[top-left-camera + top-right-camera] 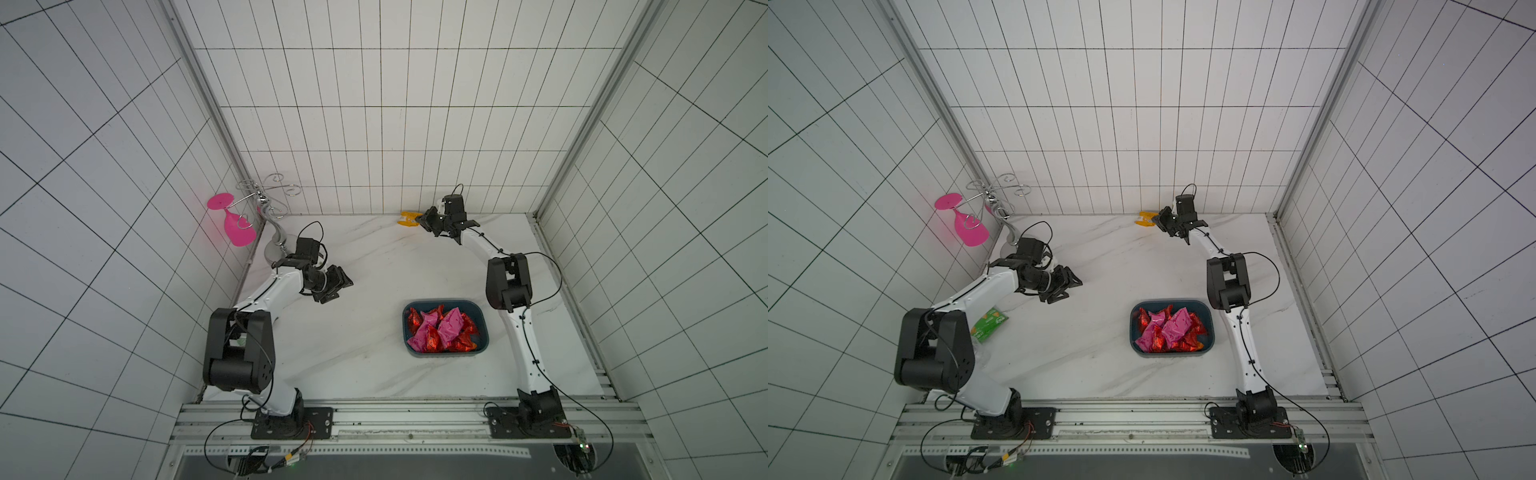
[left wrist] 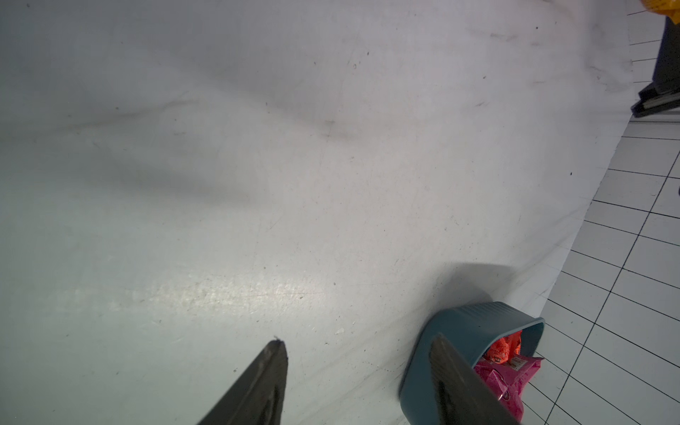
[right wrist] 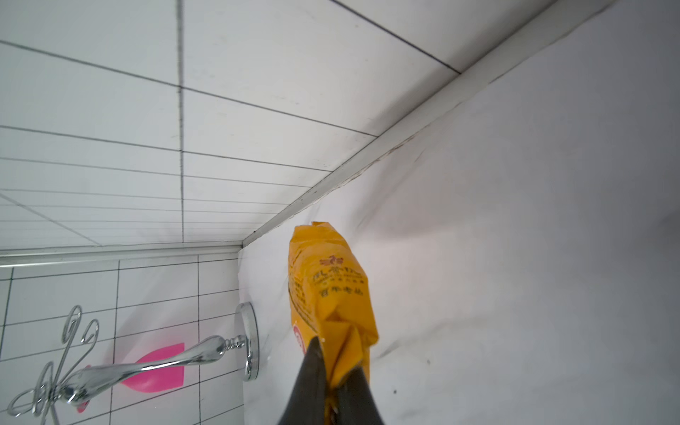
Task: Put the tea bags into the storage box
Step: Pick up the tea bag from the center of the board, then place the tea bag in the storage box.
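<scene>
My right gripper (image 3: 333, 371) has its fingers clamped on the yellow tea bag (image 3: 331, 287), far behind the storage box (image 1: 482, 320). I cannot read its small red writing. My left gripper (image 2: 358, 382) has its fingers apart, holding nothing.

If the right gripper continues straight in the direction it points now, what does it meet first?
The right gripper is shut on the yellow sachet and points toward the back wall. Probably the sachet's tip meets that tiled wall first, though depth is unclear.

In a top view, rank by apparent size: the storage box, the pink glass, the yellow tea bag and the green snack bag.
1. storage box
2. pink glass
3. green snack bag, partly hidden by the left arm, so its rank is unsure
4. yellow tea bag, pinched in the right claw
</scene>
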